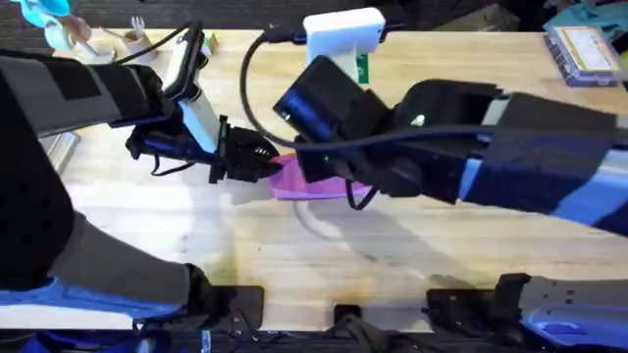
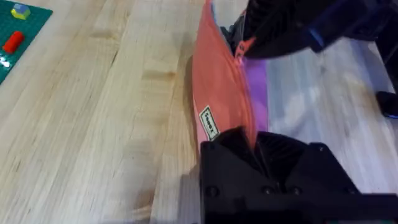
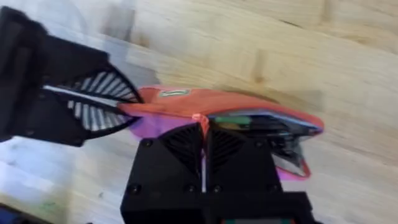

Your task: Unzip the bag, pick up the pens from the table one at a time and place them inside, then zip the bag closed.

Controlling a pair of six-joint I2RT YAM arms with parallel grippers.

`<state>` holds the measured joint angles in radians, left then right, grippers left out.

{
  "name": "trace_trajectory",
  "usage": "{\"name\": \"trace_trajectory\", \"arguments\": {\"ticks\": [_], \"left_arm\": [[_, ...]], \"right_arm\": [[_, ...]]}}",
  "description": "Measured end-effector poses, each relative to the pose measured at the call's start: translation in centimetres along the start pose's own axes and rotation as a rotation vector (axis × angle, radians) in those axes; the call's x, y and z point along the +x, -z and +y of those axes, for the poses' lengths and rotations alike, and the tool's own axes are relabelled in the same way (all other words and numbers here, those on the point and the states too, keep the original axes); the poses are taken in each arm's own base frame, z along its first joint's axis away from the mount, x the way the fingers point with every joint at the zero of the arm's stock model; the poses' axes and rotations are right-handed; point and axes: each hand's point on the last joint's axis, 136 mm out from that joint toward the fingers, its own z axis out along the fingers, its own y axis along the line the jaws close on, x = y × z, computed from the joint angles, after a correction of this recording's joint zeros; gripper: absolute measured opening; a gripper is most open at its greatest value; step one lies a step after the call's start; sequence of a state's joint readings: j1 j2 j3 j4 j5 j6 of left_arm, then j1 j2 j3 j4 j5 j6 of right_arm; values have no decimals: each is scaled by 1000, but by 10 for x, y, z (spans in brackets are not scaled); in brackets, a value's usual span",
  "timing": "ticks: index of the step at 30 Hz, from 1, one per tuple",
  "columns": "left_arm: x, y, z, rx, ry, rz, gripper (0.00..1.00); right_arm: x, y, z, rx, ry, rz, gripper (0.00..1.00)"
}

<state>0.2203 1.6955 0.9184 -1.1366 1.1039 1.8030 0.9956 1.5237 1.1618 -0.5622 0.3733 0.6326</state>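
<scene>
While pinched at one end | bag (image 1: pixel 312 181) | between left claw (image 1: pixel 263 157), right claw (image 3: pixel 203 134)

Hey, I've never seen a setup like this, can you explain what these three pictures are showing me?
These are two robot arms working at a wooden table. One picture looks down from above; the other two come from small cameras on each arm's wrist. Between the arms lies a pink bag, a soft pencil pouch with one purple side. The left gripper has its jaws closed on one end of the bag. The right gripper has its jaws pinched shut at the zipper; beyond it the bag gapes open, with something green and dark inside. A green board with coloured bricks sits off to the side.
</scene>
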Motion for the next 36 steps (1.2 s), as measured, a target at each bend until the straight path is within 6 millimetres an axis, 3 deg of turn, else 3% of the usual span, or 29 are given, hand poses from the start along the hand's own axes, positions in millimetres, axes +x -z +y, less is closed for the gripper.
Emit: {"name": "trace_trajectory", "arguments": {"ticks": [23, 36], "left_arm": [[-1, -1, 0, 3, -1, -3, 42], [-4, -3, -1, 9, -5, -12, 42]], "right_arm": [[-8, -1, -105, 191, -155, 101, 32], [0, -3, -138, 198, -265, 187, 32]]}}
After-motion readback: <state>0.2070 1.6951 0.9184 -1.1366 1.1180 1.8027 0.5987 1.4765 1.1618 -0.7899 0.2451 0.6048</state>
